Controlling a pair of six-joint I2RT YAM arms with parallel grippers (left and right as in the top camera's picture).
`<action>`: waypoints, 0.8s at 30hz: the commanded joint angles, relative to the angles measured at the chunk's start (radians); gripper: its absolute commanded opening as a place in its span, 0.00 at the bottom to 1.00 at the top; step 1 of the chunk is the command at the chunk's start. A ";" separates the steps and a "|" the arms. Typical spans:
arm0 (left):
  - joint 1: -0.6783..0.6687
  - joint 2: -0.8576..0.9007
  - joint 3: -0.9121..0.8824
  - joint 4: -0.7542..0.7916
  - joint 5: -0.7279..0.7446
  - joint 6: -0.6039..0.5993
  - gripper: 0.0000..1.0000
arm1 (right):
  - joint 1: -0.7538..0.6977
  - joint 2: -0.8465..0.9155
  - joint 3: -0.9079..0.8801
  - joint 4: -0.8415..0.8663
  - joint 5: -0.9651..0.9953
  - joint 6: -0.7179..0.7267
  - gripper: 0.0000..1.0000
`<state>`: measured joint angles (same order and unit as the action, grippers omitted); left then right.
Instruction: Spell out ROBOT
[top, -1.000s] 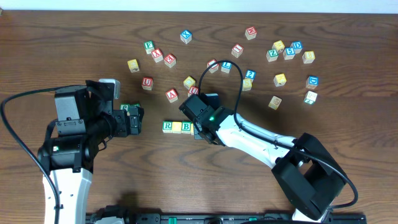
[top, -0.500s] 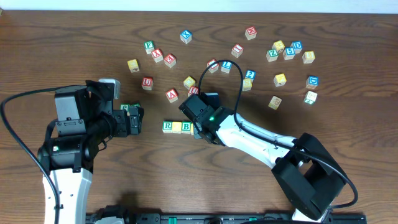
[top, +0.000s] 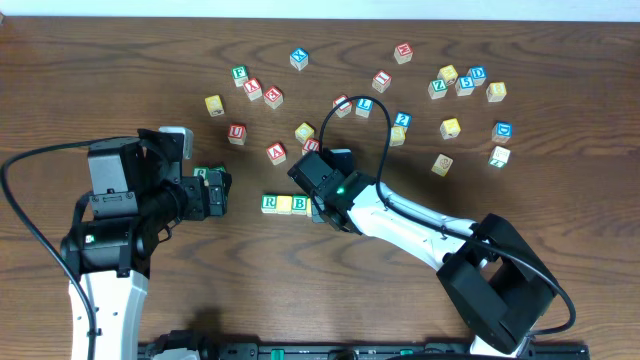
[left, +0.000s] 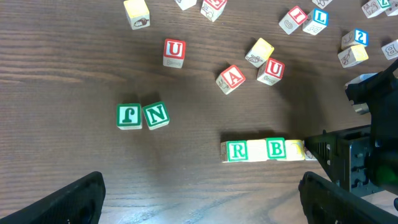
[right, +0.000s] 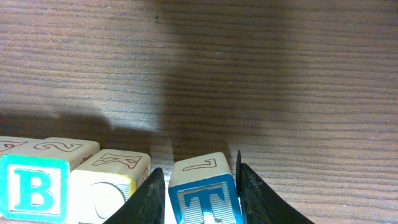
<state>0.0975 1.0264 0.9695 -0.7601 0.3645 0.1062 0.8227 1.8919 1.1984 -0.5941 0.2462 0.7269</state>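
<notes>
A row of blocks lies on the wooden table: green R (top: 268, 204), a yellow block (top: 284, 204), green B (top: 300, 204). In the left wrist view the row reads R (left: 236, 150), plain yellow face (left: 256, 149), B (left: 276, 149), then a yellow block (left: 295, 149) at the right gripper. My right gripper (top: 318, 210) is part open around a blue T block (right: 202, 190), set just right of the yellow O block (right: 115, 180) and B (right: 28, 186). My left gripper (left: 202, 205) is open and empty, left of the row.
Two green blocks, J (left: 129, 116) and N (left: 155, 115), sit by the left gripper. Red U (top: 236, 131), red A (top: 277, 152) and several more letter blocks lie scattered across the far half of the table (top: 520, 220).
</notes>
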 joint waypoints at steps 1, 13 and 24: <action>0.004 -0.002 0.003 -0.003 0.001 0.013 0.98 | 0.004 0.022 -0.005 0.003 0.037 0.013 0.33; 0.004 -0.002 0.003 -0.003 0.001 0.013 0.98 | 0.003 0.021 -0.004 0.031 0.046 -0.002 0.33; 0.004 -0.002 0.003 -0.003 0.001 0.013 0.98 | -0.011 0.021 0.013 0.033 0.145 -0.003 0.29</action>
<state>0.0975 1.0264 0.9695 -0.7597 0.3645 0.1062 0.8215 1.8919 1.1984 -0.5606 0.3248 0.7227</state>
